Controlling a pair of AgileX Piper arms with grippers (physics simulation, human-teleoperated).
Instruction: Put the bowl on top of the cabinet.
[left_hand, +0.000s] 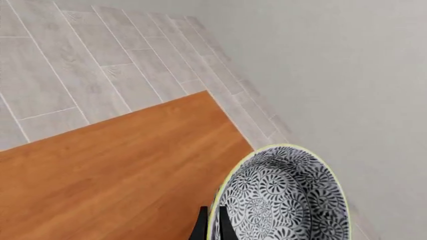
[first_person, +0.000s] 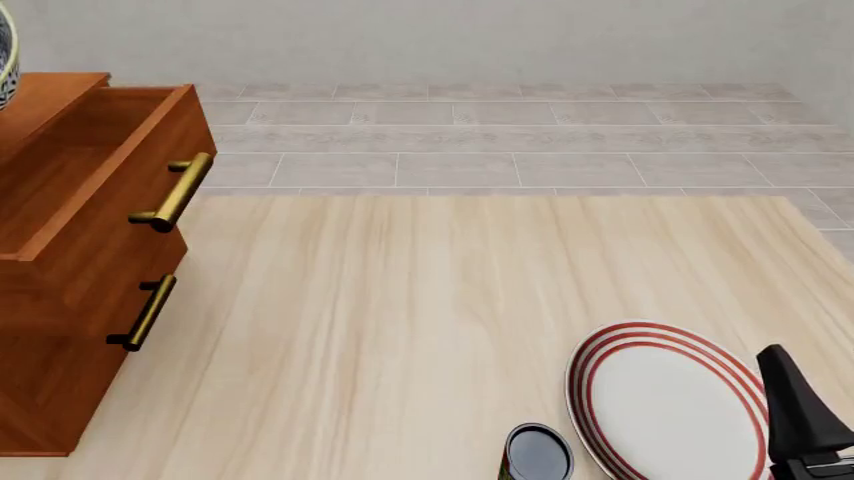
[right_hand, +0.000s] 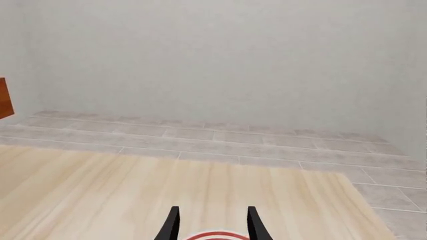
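Front view, L to R: bowl (first_person: 6, 62) barely shows at the far left edge, over the cabinet (first_person: 80, 250) top; top drawer pulled out. Wide bare table (first_person: 400, 320) mid. Plate (first_person: 667, 405) and can (first_person: 537, 455) near front edge, right gripper (right_hand: 211, 225) by plate, fingers apart, empty. Left wrist view: left gripper (left_hand: 212, 225) pinches bowl rim, bowl tilted above cabinet top's corner, floor (left_hand: 67, 60) beyond.

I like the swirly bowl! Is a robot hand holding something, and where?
Yes: the left gripper pinches the deep round blue-black-patterned ceramic bowl by its pale yellowish rim. The right gripper holds nothing.
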